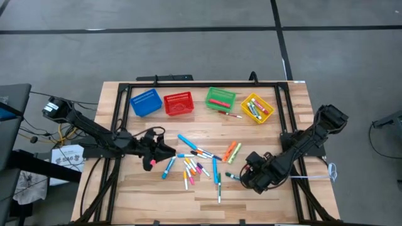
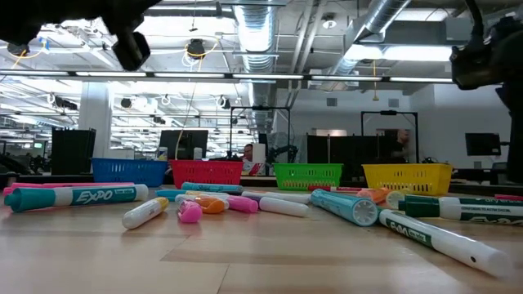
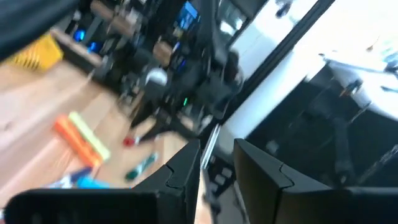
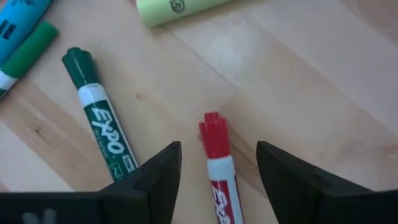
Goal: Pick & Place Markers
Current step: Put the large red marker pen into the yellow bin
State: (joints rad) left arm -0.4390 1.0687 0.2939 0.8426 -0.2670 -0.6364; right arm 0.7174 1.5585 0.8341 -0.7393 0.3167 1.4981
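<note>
Right gripper (image 4: pixel 217 165) fingers apparently straddle red marker (image 4: pixel 219 165)

1. Red-capped marker (image 4: pixel 217 168) cut off by the right wrist picture's edge; lower body not seen.
2. Left wrist view strongly blurred; orange marker (image 3: pixel 73 138) and yellow marker (image 3: pixel 89 135) only as smears.
3. Contents of yellow basket (image 1: pixel 257 108) too small to count.
4. In low view, both arms mostly cut off at top.

Overhead down, low level, two wrist close-ups
</note>
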